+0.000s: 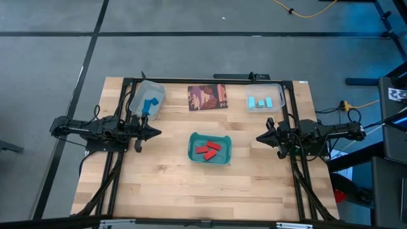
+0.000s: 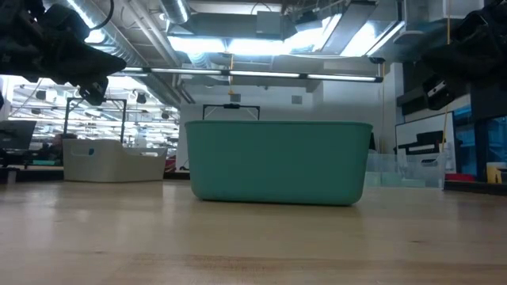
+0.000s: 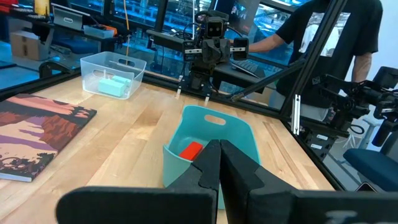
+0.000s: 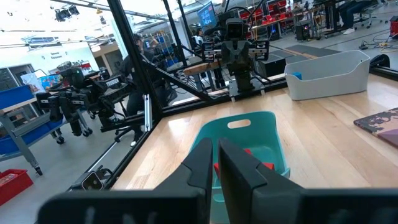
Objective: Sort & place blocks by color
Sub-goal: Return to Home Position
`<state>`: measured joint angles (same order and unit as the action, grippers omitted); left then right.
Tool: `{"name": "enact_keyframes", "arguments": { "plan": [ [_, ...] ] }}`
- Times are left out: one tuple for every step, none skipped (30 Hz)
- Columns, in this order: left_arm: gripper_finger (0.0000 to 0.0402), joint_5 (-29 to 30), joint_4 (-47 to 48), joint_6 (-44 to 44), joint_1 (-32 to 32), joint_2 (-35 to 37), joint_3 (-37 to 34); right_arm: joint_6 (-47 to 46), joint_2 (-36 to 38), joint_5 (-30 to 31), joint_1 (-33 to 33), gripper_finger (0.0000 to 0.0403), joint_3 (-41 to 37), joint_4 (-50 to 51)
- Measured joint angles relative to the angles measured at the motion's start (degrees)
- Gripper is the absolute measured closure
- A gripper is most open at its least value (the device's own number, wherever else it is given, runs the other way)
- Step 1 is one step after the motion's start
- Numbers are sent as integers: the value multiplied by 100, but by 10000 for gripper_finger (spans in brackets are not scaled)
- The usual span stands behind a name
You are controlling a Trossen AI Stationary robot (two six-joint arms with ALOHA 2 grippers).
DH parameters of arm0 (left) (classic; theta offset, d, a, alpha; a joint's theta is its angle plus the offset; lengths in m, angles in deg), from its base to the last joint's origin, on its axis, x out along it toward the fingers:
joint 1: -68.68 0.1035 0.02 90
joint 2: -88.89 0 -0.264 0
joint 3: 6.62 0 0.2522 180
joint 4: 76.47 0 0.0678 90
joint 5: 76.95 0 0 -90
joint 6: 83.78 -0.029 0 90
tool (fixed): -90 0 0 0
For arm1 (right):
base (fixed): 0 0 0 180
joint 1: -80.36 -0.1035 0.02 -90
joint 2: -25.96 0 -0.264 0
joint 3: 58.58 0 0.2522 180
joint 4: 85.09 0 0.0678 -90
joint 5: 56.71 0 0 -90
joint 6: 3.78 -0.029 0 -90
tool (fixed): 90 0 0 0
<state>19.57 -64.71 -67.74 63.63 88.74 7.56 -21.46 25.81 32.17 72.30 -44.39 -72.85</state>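
- Left gripper and right gripper flank the teal plastic tray, fingers clenched, empty.
- Flat red blocks lie inside.
- Beyond: dark blue blocks in white bin, cyan blocks in clear bin.
- Light, stiff, likely slick; pinch narrow sides.

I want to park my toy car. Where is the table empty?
The wide bare table between the teal bin and the near edge is free. The back edge is crowded: white bin, card, clear bin. The left gripper and right gripper flank the teal bin.

red blocks, blue blocks, cyan blocks, separated
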Motion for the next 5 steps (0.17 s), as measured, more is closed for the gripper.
{"name": "enact_keyframes", "arguments": {
  "plan": [
    [401, 1, 0, 1, 0, -2, 0, 0, 0, 0, 1, 373, 0, -1],
    [401, 0, 0, 1, 0, -2, 0, 1, 0, 0, 1, 373, 0, -1],
    [401, 1, 0, 1, 0, -1, 0, 1, 0, 0, -2, 373, 0, -2],
    [401, 0, 0, 1, 0, -1, 0, 0, 0, 0, 0, 373, 0, -2],
    [401, 2, 0, 1, 0, -1, 0, 1, 0, 0, -2, 373, 0, 0]
  ]
}}
